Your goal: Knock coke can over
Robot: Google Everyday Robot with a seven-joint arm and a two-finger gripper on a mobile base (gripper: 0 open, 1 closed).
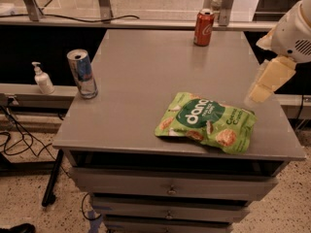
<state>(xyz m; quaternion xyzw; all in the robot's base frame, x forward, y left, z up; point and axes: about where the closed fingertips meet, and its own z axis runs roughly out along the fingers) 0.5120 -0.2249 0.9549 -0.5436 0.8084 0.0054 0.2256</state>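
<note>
Tool (262,86) position: right edge of the view, over the right border of the bench (141,76), below the white arm housing (294,30). It shows as a blurred cream-coloured piece angled down and to the left. Its lower end sits over the bench surface, near the upper right corner of the snack bag. It touches nothing visible. Whether the tool is spread or pressed together cannot be told.

Layout, from left to right:

1. Dark cables (12,130) lie on the speckled floor at the far left, beside the bench.
2. A white pump bottle (43,79) stands upright on a low ledge to the left of the bench, off its surface.
3. A tall blue-and-silver can (82,74) stands upright on the bench close to the left edge, about midway between front and back.
4. A green snack bag (206,123) lies flat on the front right part of the bench, its white lettering facing up.
5. The coke can (204,27) stands upright at the far edge of the bench, right of centre, with its silver top visible. It is well apart from the bag, the blue-and-silver can and the tool.

Grey drawers (170,191) with small knobs fill the front of the bench beneath the top.
</note>
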